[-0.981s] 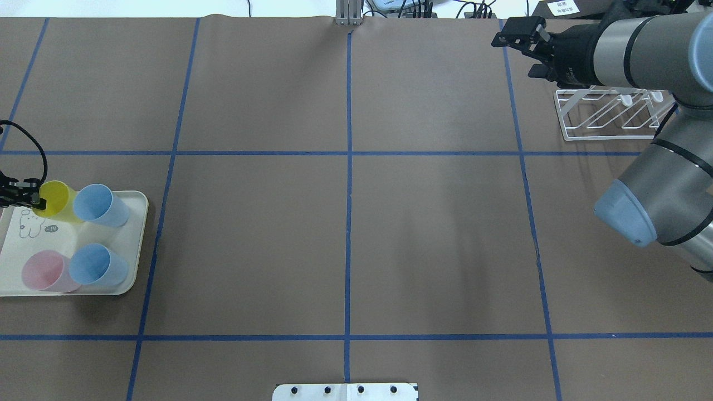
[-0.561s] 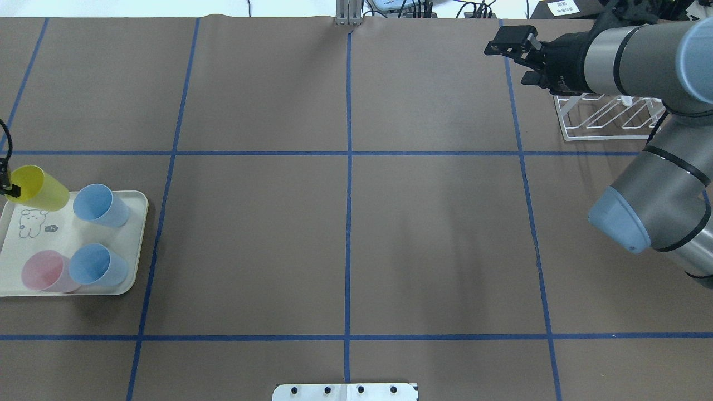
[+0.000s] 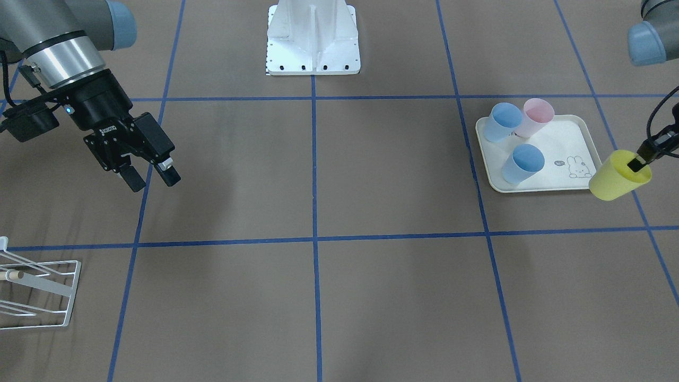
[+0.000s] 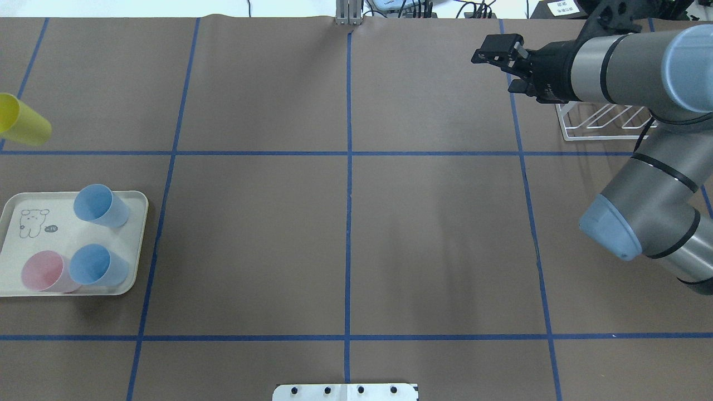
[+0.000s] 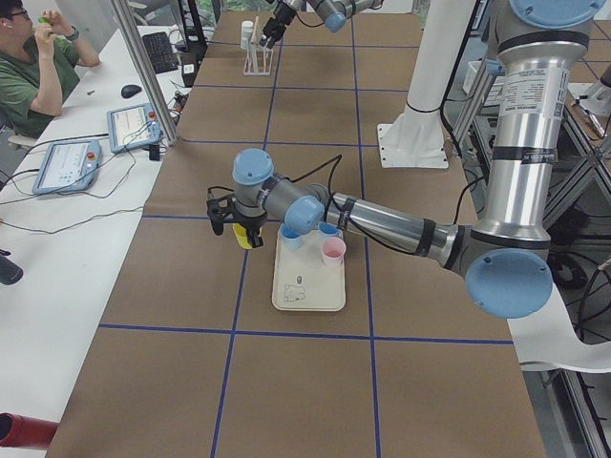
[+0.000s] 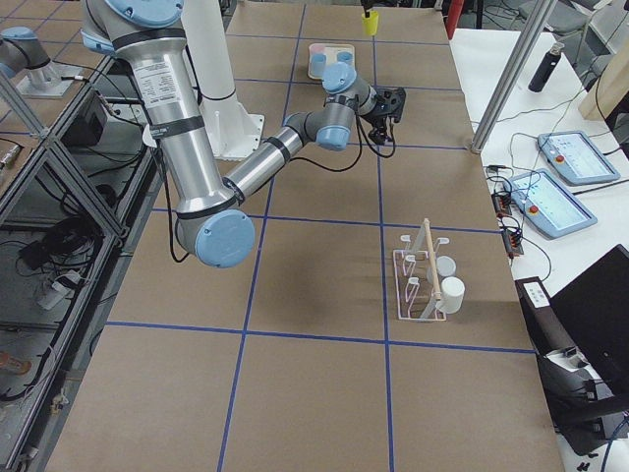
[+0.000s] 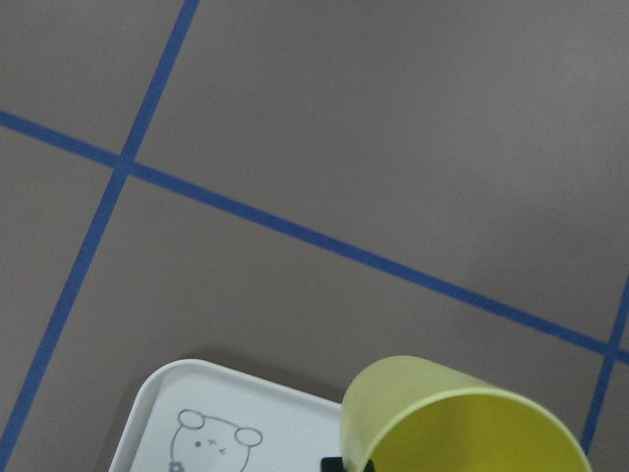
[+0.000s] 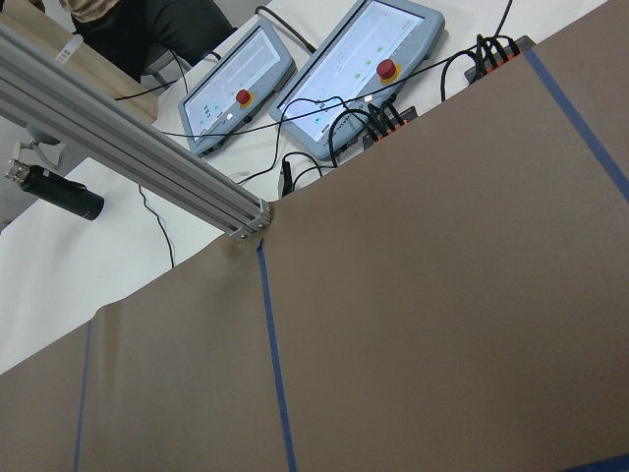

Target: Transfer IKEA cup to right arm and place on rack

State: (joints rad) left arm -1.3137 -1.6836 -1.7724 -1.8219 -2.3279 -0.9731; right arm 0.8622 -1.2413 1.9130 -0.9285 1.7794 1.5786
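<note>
The IKEA cup is a yellow cup (image 3: 615, 183) hanging tilted in the air just off the corner of the cream tray (image 3: 536, 188). My left gripper (image 3: 639, 161) is shut on its rim, one finger inside. In the overhead view the yellow cup (image 4: 21, 127) shows at the left edge, the gripper out of frame. It fills the bottom of the left wrist view (image 7: 452, 423). My right gripper (image 3: 151, 181) hangs open and empty above the table, left of the white wire rack (image 4: 601, 120) in the overhead view (image 4: 496, 71). The rack (image 3: 37, 289) holds no yellow cup.
On the tray (image 4: 136, 223) stand two blue cups (image 4: 100, 204) (image 4: 96, 265) and a pink cup (image 4: 45, 271). The white base plate (image 3: 313, 37) is at the robot's side. A person (image 5: 29, 57) and control pendants (image 5: 67, 162) are beyond the table's far edge.
My left gripper has lifted the yellow cup off the tray and carried it toward the table's far side. The right gripper has barely moved.
</note>
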